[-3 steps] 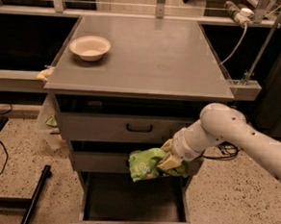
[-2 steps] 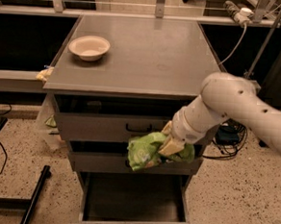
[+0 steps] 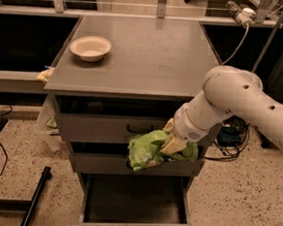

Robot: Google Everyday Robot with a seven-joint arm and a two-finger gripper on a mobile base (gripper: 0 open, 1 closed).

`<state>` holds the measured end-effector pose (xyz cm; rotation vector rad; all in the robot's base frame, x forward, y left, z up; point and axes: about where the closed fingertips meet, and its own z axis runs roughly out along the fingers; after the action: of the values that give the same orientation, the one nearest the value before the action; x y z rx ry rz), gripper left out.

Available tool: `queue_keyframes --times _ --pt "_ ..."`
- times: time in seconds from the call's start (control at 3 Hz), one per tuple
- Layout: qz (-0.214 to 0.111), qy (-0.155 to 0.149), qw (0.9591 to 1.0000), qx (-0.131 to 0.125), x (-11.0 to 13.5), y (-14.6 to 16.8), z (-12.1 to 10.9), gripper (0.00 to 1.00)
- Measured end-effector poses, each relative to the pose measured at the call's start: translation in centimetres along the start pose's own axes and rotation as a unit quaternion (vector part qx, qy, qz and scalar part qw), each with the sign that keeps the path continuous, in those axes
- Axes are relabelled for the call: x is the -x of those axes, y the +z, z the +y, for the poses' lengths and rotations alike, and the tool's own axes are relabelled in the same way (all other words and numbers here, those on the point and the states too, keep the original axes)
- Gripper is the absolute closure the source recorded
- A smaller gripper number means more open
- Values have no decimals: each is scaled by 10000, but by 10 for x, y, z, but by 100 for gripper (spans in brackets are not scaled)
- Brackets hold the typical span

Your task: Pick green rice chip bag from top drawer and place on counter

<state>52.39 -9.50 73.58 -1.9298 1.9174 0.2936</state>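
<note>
The lime-green rice chip bag (image 3: 145, 152) hangs in the air in front of the drawer fronts, just below the top drawer (image 3: 106, 128), which is pulled out a little. My gripper (image 3: 172, 145) is shut on the bag's right part, with the white arm reaching in from the right. The grey counter (image 3: 150, 57) lies above and behind the bag. The bag is well below the counter's front edge.
A white bowl (image 3: 90, 47) stands at the counter's back left. The bottom drawer (image 3: 134, 209) is pulled far out below the bag. A black bar (image 3: 34, 198) lies on the speckled floor at the left. Cables (image 3: 230, 135) lie at the right.
The arm has risen. The bag has moved up a little with the gripper and still hangs in front of the drawers.
</note>
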Motion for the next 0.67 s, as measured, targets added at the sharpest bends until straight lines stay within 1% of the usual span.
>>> queue_keyframes --times 0.33,0.67 --pt "-142 144 9997 -168 5 -19 -10 100" --pt "-139 332 9983 -462 24 -73 -26 100"
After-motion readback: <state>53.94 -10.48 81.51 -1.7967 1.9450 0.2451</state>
